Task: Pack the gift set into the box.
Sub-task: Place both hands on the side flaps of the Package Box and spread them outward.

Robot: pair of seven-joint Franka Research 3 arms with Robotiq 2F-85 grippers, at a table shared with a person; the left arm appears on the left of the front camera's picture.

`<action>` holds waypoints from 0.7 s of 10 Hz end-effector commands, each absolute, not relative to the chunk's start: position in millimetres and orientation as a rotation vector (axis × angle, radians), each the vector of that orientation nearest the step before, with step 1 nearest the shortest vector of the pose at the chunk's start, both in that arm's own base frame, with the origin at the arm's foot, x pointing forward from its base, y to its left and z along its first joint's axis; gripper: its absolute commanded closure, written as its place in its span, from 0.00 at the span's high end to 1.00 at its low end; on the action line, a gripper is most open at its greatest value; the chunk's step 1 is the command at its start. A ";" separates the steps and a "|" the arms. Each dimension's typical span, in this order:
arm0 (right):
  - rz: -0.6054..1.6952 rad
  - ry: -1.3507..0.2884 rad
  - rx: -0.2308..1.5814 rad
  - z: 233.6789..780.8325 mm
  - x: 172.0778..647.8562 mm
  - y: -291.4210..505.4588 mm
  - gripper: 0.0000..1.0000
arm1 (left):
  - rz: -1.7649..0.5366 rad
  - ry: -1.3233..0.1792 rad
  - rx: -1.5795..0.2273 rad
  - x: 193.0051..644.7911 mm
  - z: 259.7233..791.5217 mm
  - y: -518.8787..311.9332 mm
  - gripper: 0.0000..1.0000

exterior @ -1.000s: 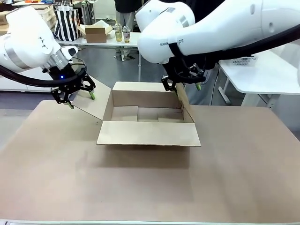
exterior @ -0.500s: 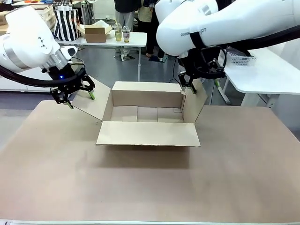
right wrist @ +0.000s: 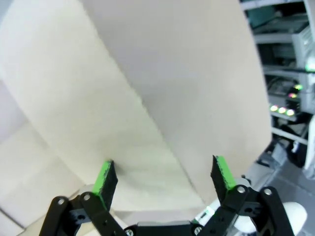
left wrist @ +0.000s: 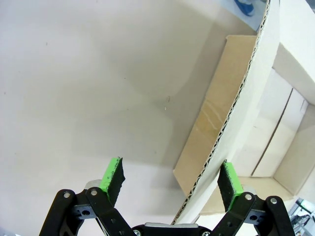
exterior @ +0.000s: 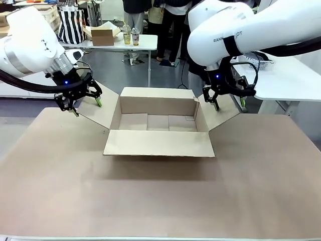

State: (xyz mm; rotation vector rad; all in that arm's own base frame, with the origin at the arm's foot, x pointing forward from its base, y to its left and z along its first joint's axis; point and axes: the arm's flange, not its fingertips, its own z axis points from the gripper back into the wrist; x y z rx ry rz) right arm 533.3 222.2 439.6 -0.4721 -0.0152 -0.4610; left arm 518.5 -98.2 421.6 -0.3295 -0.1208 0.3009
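Opening the box (exterior: 158, 143) wider: left gripper (exterior: 87, 108) & right gripper (exterior: 229, 104) fingers both released, so push sides evenly w/o sliding it

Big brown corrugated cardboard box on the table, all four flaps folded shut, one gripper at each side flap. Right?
Not shut: the front view shows the brown corrugated cardboard box with its flaps open. The rest holds: left gripper at the left flap, right gripper at the right flap.
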 end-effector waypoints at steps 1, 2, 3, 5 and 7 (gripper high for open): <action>-0.524 -0.019 -0.420 424.5 515.6 209.3 1.00 | 0.312 -0.113 -0.318 517.8 424.2 -97.8 1.00; -0.545 -0.022 -0.389 423.1 512.3 201.4 1.00 | 0.312 -0.113 -0.318 517.8 424.2 -97.8 1.00; -0.572 -0.020 -0.322 425.4 509.6 196.4 1.00 | 0.312 -0.113 -0.318 517.8 424.2 -97.8 1.00; -0.492 0.003 -0.436 424.3 527.4 211.7 1.00 | 0.312 -0.113 -0.318 517.8 424.2 -97.8 1.00; -0.492 0.003 -0.436 424.3 527.4 211.7 1.00 | 0.312 -0.113 -0.318 517.8 424.2 -97.8 1.00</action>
